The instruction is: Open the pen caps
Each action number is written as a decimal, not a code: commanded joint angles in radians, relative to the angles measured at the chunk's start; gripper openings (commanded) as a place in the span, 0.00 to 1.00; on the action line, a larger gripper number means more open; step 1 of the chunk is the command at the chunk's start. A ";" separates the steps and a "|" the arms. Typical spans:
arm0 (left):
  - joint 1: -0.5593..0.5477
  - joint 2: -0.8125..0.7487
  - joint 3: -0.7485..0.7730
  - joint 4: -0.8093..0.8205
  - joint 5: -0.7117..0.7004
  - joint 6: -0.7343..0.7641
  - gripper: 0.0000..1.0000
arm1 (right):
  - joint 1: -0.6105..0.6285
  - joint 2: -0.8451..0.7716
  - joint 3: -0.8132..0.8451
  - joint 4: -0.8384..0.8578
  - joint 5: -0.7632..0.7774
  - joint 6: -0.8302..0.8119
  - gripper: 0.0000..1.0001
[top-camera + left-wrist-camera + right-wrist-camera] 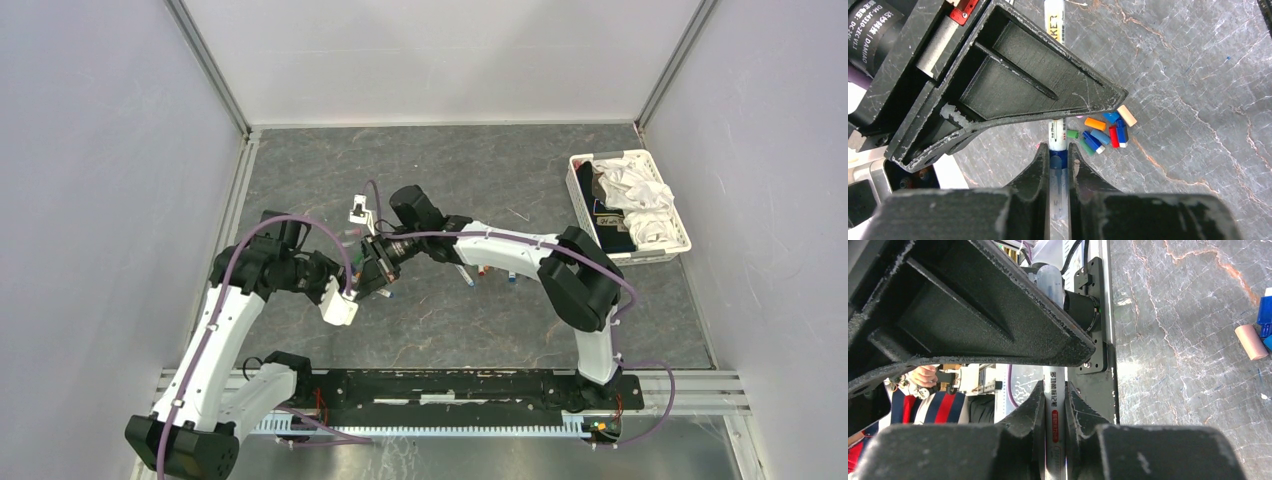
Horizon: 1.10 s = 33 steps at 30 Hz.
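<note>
A white pen barrel (1057, 131) is held between both grippers above the table. My left gripper (1058, 150) is shut on the pen's blue-collared translucent cap (1058, 161). My right gripper (1053, 390) is shut on the same white barrel (1053, 412), and its black finger (1023, 85) fills the upper left of the left wrist view. In the top view the two grippers meet over the left part of the table, left (352, 277) and right (373, 262). A cluster of loose pen caps (1103, 134) in orange, blue, red, green and pink lies on the table just right of the pen. A pink cap (1251, 341) shows at the right edge of the right wrist view.
A white basket (578, 195) with white cloth stands at the back right. A few loose pens (466, 274) lie on the dark marbled table under the right forearm. Grey walls enclose the table on the left, the back and the right.
</note>
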<state>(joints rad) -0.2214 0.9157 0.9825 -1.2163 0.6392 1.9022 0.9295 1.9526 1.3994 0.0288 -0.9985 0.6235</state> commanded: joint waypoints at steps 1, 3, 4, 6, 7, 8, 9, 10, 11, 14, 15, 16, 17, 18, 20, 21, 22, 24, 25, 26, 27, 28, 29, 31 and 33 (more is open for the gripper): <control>-0.009 -0.016 -0.011 0.011 0.008 0.069 0.03 | 0.005 0.018 0.065 0.027 -0.009 0.035 0.22; -0.009 -0.015 -0.011 0.011 0.006 0.066 0.02 | 0.007 0.027 0.082 0.029 -0.009 0.044 0.29; -0.009 -0.015 -0.010 0.011 0.004 0.063 0.02 | 0.007 0.031 0.089 0.030 -0.009 0.047 0.30; -0.010 -0.012 -0.011 0.011 0.001 0.057 0.02 | 0.007 0.036 0.099 0.037 -0.008 0.054 0.33; -0.010 -0.012 -0.013 0.011 -0.001 0.056 0.02 | 0.007 0.037 0.102 0.043 -0.005 0.058 0.33; -0.010 -0.011 -0.013 0.011 0.002 0.052 0.02 | 0.008 0.040 0.105 0.051 -0.003 0.064 0.33; -0.010 -0.011 -0.014 0.011 0.003 0.049 0.02 | 0.008 0.043 0.108 0.060 -0.002 0.074 0.33; -0.010 -0.010 -0.016 0.011 0.002 0.048 0.02 | 0.008 0.047 0.113 0.062 -0.002 0.075 0.32; -0.010 -0.011 -0.016 0.015 0.001 0.045 0.02 | 0.009 0.049 0.115 0.062 -0.001 0.075 0.29; -0.010 -0.010 -0.016 0.020 -0.005 0.033 0.02 | 0.009 0.052 0.115 0.052 -0.002 0.067 0.18; -0.010 -0.008 -0.016 0.020 -0.007 0.032 0.02 | 0.009 0.051 0.117 0.046 0.001 0.063 0.11; -0.010 -0.005 -0.017 0.020 -0.006 0.031 0.02 | 0.009 0.053 0.122 0.042 0.001 0.061 0.03; -0.011 -0.003 -0.018 0.020 0.001 0.029 0.02 | 0.009 0.055 0.132 0.038 0.004 0.062 0.00; -0.012 0.000 -0.019 0.021 0.009 0.027 0.07 | 0.009 0.059 0.143 0.035 0.007 0.063 0.00; -0.016 -0.001 -0.025 0.027 0.021 0.022 0.27 | 0.009 0.083 0.177 0.031 0.011 0.080 0.00; -0.022 -0.004 -0.029 0.035 0.019 0.023 0.30 | 0.009 0.097 0.199 0.026 0.008 0.086 0.00; -0.027 -0.007 -0.034 0.044 0.012 0.021 0.31 | 0.009 0.108 0.217 0.018 0.005 0.089 0.00; -0.032 -0.011 -0.039 0.052 -0.008 0.022 0.31 | 0.009 0.121 0.236 0.016 0.006 0.096 0.00; -0.033 -0.009 -0.039 0.052 -0.012 0.023 0.30 | 0.009 0.126 0.242 0.020 0.005 0.102 0.00; -0.033 -0.007 -0.038 0.051 -0.015 0.023 0.27 | 0.010 0.131 0.246 0.022 0.004 0.107 0.00; -0.033 -0.003 -0.035 0.051 -0.014 0.023 0.20 | 0.009 0.135 0.248 0.028 0.003 0.116 0.00; -0.033 0.002 -0.033 0.051 -0.015 0.024 0.16 | 0.009 0.136 0.249 0.034 0.001 0.120 0.00; -0.033 0.006 -0.031 0.051 -0.018 0.024 0.10 | 0.009 0.138 0.251 0.036 0.005 0.124 0.00; -0.035 0.014 -0.026 0.051 -0.020 0.022 0.03 | 0.009 0.141 0.255 0.034 0.008 0.122 0.00; -0.034 0.015 -0.024 0.051 -0.022 0.022 0.02 | 0.010 0.146 0.258 0.017 0.015 0.100 0.00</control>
<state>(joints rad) -0.2287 0.9173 0.9539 -1.1637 0.5449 1.9083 0.9272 2.0861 1.5845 -0.0177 -1.0172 0.7105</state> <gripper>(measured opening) 0.168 0.117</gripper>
